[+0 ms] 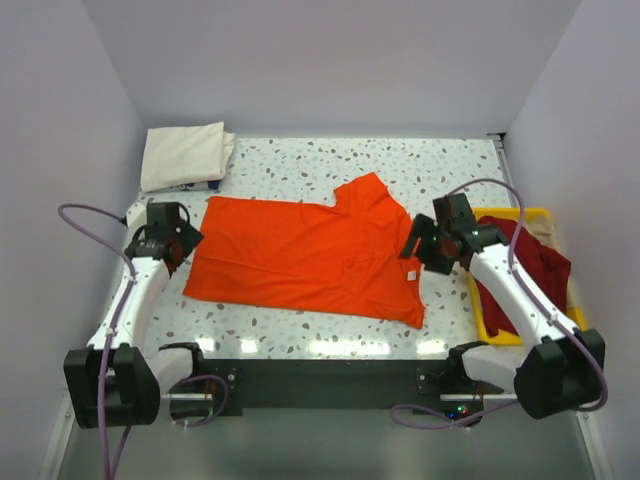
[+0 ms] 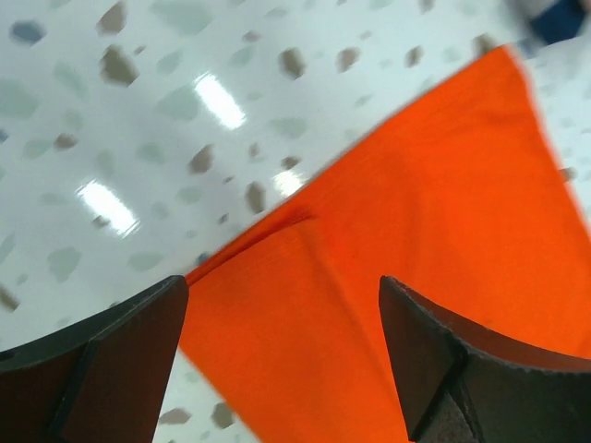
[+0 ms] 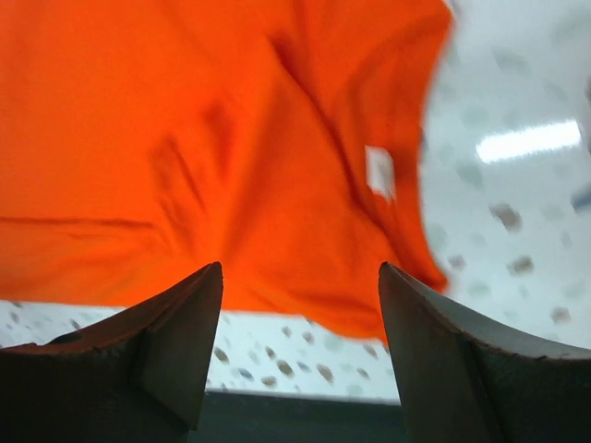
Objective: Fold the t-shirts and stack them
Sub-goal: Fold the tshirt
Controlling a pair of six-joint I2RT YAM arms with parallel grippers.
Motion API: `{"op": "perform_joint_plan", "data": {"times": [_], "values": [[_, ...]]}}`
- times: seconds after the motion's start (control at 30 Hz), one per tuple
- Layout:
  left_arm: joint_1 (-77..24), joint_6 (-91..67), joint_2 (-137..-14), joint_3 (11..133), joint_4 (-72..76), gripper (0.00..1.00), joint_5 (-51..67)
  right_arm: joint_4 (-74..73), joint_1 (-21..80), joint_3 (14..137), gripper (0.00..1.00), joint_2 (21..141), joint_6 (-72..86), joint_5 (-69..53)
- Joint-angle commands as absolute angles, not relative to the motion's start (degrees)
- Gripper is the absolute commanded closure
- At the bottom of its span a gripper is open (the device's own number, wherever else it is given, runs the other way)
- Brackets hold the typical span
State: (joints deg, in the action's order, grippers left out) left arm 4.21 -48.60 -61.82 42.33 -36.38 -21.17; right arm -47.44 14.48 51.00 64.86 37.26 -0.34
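Left gripper (image 1: pixel 172 238) is held wide open and right gripper part open, both empty, one at each end of the orange t-shirt (image 1: pixel 300 260), which is spread flat on the table (image 1: pixel 300 160), its long axis laid left to right between them, neither arm nearer.

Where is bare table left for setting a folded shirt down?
Far strip behind the orange shirt, between the cream shirt and the far right corner. A narrower strip runs along the near edge. Crowded at right: yellow tray, dark red shirt.
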Motion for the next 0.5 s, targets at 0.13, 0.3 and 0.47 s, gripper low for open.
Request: {"op": "perform_joint_plan", "data": {"times": [0.13,0.3,0.47], "values": [[-3.77,-44.04,-86.59,68.44,-27.42,0.12,-26.35,-21.99,14.76,66.26,0.30,83.56,35.33,-1.50],[-4.83,-44.74,-104.28,82.41,-29.62,0.32,-28.91,-16.61,14.68,75.39,0.33,96.64,31.56,-0.44],[-5.80,-48.94,-115.13,91.75,-36.12,0.39,-31.64,-17.22,14.59,82.43,0.33,102.91,29.27,1.41]]}}
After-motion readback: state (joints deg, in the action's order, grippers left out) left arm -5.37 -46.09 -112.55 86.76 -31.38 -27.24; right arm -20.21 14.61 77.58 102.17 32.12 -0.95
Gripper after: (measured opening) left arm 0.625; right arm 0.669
